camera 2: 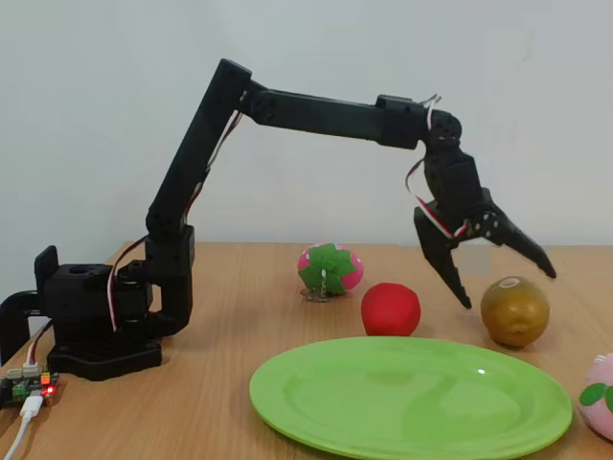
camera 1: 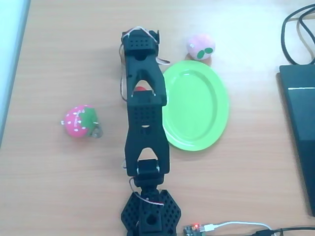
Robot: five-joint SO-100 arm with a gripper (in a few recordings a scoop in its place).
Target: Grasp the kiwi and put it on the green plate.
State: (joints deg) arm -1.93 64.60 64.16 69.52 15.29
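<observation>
I have the gripper (camera 2: 503, 283) open just above the kiwi (camera 2: 515, 310), which stands on the tabletop (camera 2: 239, 326) behind the green plate (camera 2: 412, 398); next I should lower and close.

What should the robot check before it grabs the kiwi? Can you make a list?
1. Gripper open wide enough: ok, its jaws are spread apart in the fixed view.
2. Gripper lined up over the kiwi: cannot tell; it hangs just above and a bit left, depth unclear.
3. Kiwi free to grab: ok, the red ball sits apart from it.
4. Green plate free of toys: ok.
5. Pink toy off the plate: ok, it sits just beyond the rim.
6. Strawberry toy out of the way: ok, far on the arm's other side.
</observation>
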